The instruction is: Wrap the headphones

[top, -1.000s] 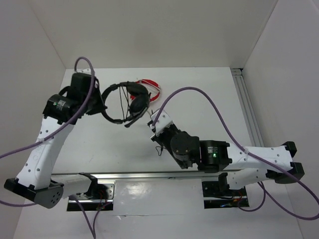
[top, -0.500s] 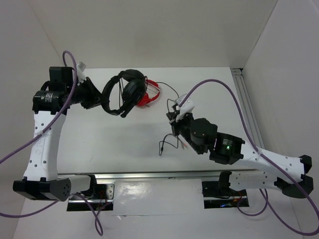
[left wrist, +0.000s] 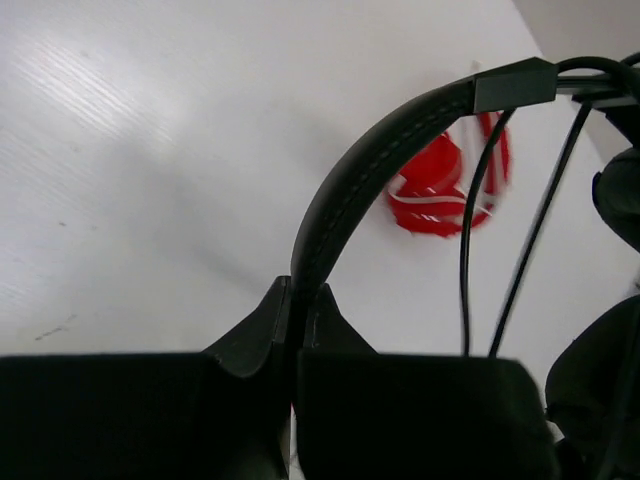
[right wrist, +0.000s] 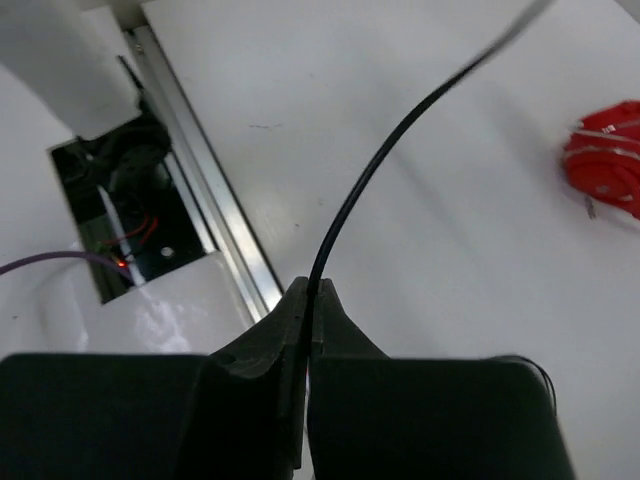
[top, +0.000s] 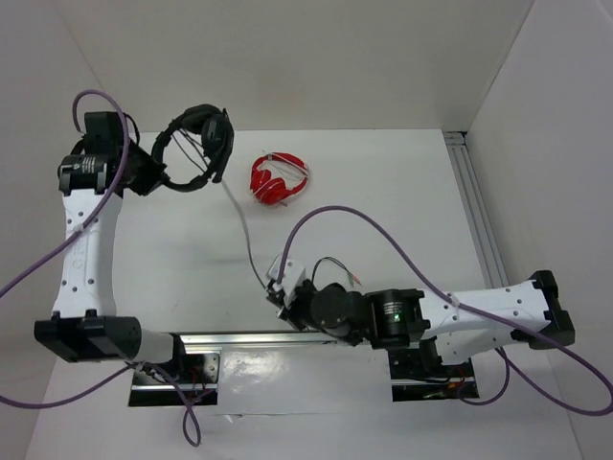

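The black headphones [top: 198,144] are held up at the far left of the table [top: 402,192]. Their headband [left wrist: 370,160] is pinched between the closed jaws of the left gripper [left wrist: 297,298]. The thin black cable [right wrist: 372,165] is clamped in the right gripper [right wrist: 311,297], near the front rail [right wrist: 215,225], and is stretched towards the headset. Red headphones [top: 278,179] are seen lying on the table nearby.

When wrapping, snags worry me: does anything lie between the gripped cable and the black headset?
Nothing visible. The cable runs free from the right gripper to the headphones in the left gripper; the red headphones lie aside.
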